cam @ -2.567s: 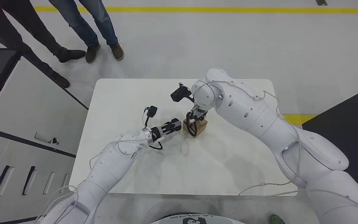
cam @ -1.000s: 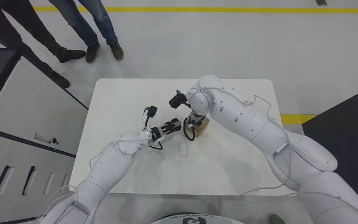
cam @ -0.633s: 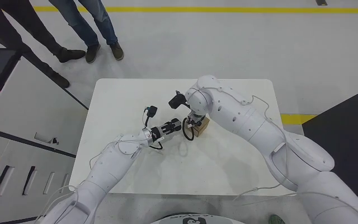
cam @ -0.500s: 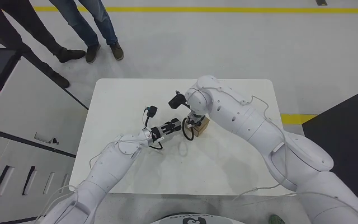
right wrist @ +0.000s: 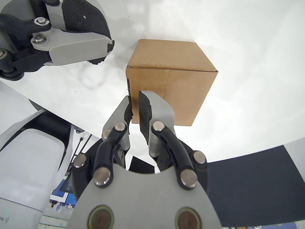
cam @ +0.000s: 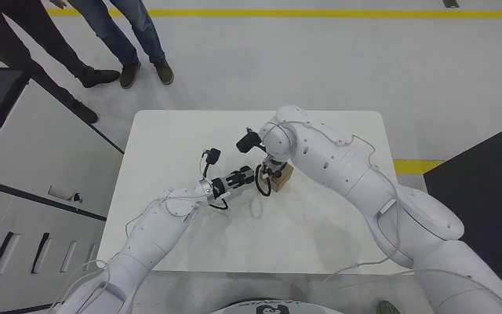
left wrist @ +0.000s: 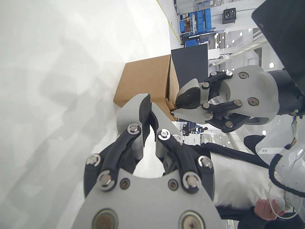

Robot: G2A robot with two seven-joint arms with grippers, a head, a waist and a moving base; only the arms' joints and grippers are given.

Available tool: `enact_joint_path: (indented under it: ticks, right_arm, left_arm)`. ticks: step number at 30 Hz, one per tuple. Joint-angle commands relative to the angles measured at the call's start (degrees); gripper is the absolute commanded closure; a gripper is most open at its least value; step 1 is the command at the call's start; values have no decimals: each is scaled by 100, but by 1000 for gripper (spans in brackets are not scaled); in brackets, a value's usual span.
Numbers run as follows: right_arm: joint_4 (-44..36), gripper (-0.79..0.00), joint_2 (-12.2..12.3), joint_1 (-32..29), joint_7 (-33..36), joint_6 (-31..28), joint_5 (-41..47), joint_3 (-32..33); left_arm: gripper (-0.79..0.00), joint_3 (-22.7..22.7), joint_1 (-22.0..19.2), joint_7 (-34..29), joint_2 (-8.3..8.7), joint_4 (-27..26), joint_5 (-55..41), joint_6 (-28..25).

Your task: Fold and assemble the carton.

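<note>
Carton sits mid table, already cube-shaped, faces closed; looks nearly assembled. Right gripper slightly open at its corner edge, where seam gapes slightly. Left gripper closed, empty, just beside carton. Remaining: probably tuck last flap flush.

The light is bright and even and comes from above. The white table looks pale and a bit shiny, with soft grey shadows near the carton. Ceiling lamps glow as small white dots. In the wrist views, straight edges curve near the rim
</note>
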Motion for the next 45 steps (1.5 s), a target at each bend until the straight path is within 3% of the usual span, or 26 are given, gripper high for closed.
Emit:
enact_joint_path:
  ticks: [1, 6, 9, 37, 45]
  right_arm:
    - [5, -132, 6, 2, -20, -5, 14, 46]
    - [-7, -102, 43, -25, -79, -20, 87, 207]
    - [-33, 0, 72, -59, -123, -25, 115, 302]
    - [129, 0, 23, -203, -185, -93, 159, 447]
    - [-76, -25, 250, -270, -251, -287, 737, 1187]
  left_arm:
    - [0, 0, 0, 0, 0, 0, 0, 0]
    - [0, 0, 0, 0, 0, 0, 0, 0]
    - [0, 0, 0, 0, 0, 0, 0, 0]
    - [0, 0, 0, 0, 0, 0, 0, 0]
    - [0, 0, 0, 0, 0, 0, 0, 0]
